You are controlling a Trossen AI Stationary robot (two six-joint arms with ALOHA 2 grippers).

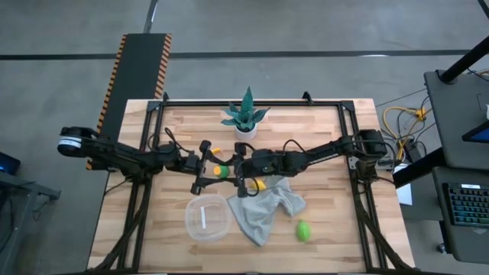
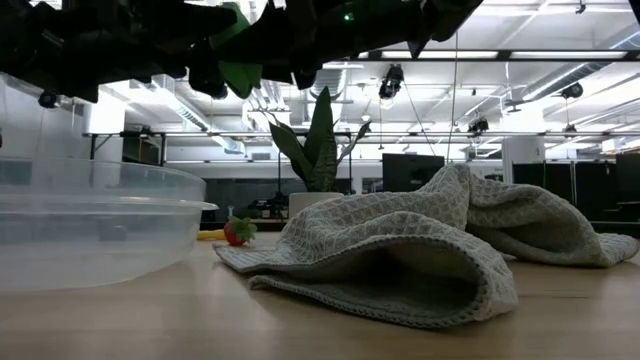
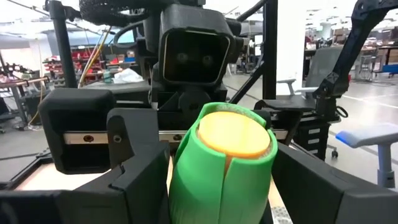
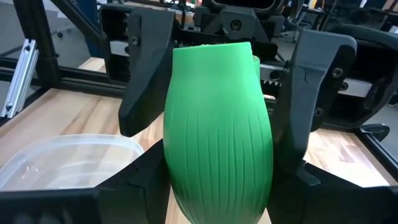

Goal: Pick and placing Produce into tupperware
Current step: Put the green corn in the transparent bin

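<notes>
A toy corn cob point(image 1: 221, 171), with a green ribbed husk and a yellow end, hangs over the table's middle between my two grippers, which face each other. My left gripper point(image 1: 214, 169) comes from the table's left and my right gripper point(image 1: 233, 172) from the right; only the right one is shut on the cob. The clear tub point(image 1: 207, 218) stands just nearer than them. A green lime point(image 1: 304, 230) lies near the cloth, a yellow piece point(image 1: 260, 184) at the cloth's far edge, and another small piece point(image 1: 216, 150) behind the grippers. The low view shows a small red-and-green piece point(image 2: 235, 232) on the table. My left gripper has the cob's husk point(image 3: 186, 180) between its two fingers point(image 3: 140, 186), coming level from the table's left, with the yellow end point(image 3: 233, 134) pointing toward it. My right gripper has the husk's ribbed body point(image 4: 217, 149) between its fingers point(image 4: 311, 180), level from the right. The cob point(image 2: 240, 75) is lifted clear.
A crumpled grey waffle cloth point(image 1: 266, 210) lies right of the tub, below the right arm. A spiky teal plant in a white pot point(image 1: 245, 116) stands at the far edge. The black frame rails point(image 1: 252, 103) border the wooden table.
</notes>
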